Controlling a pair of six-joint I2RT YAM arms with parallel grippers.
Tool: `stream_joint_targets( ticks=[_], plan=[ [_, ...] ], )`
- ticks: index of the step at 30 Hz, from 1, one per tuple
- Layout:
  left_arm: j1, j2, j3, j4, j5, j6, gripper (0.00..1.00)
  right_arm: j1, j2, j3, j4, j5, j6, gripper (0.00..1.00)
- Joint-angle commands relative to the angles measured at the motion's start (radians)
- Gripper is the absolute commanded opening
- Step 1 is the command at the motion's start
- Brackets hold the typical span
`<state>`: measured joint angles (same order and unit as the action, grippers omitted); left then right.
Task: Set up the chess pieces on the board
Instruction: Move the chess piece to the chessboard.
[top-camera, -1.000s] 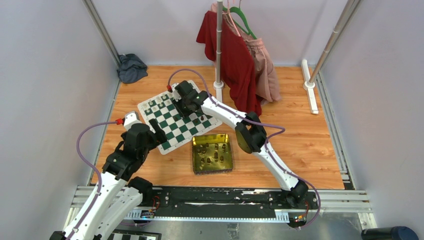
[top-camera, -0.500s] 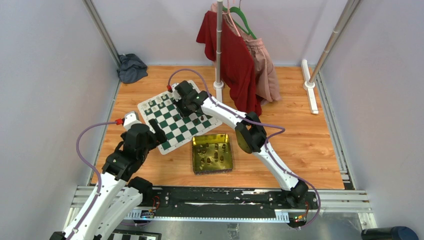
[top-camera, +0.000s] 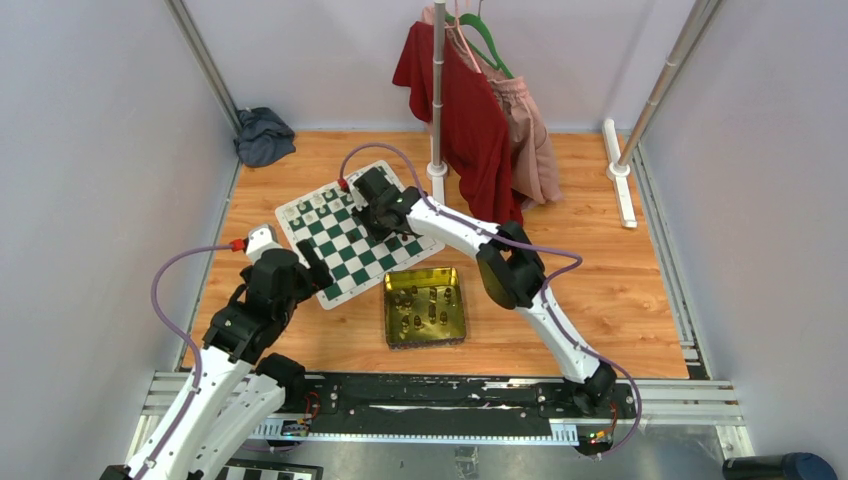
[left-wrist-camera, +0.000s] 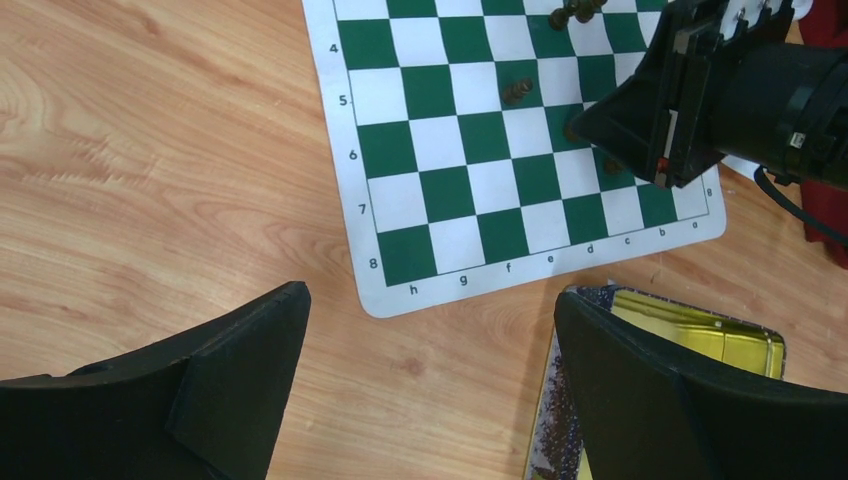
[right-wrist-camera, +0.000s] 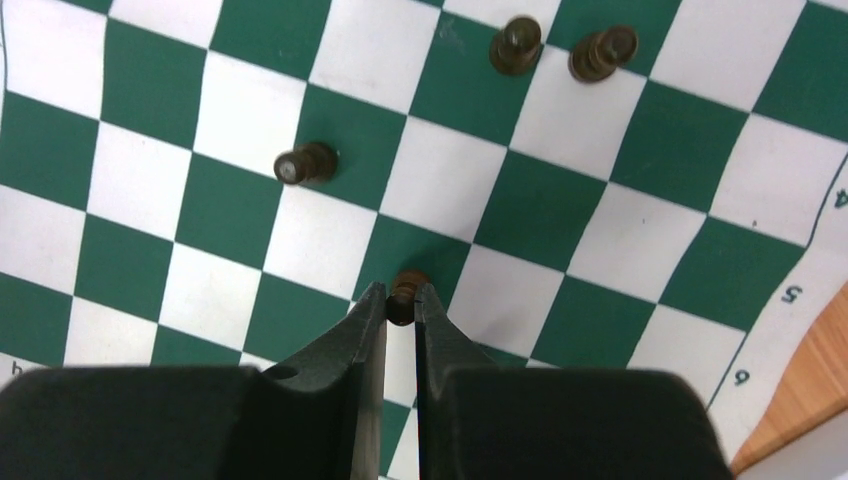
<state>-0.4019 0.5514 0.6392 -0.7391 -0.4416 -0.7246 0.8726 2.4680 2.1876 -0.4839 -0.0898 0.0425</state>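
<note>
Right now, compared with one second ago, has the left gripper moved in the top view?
No. The left gripper hangs open at the same spot over the near corner of the board, as before.

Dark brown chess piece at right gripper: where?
That piece is lower centre in right wrist view, pinched by the right gripper over the green-and-white board.

You had the top camera high behind the arm bases, looking down on the whole table (top-camera: 620, 290), with the bases at the frame's bottom. Your left wrist camera looked down from mid-height at the chessboard (left-wrist-camera: 445, 195), upper centre. Your right wrist camera sat close above much of the board. All three views shared that chessboard.
</note>
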Motion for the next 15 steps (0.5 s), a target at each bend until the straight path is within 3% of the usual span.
stream_joint_targets(
  ticks=[1,15],
  plan=[
    [-0.005,-0.02,0.016,-0.015,-0.031,0.001,1.0,0.024,-0.084,-0.075,0.015,0.027,-0.015,0.0],
    [-0.005,-0.038,0.008,-0.025,-0.018,-0.002,1.0,0.037,-0.174,-0.237,0.068,0.032,0.005,0.0]
  ],
)
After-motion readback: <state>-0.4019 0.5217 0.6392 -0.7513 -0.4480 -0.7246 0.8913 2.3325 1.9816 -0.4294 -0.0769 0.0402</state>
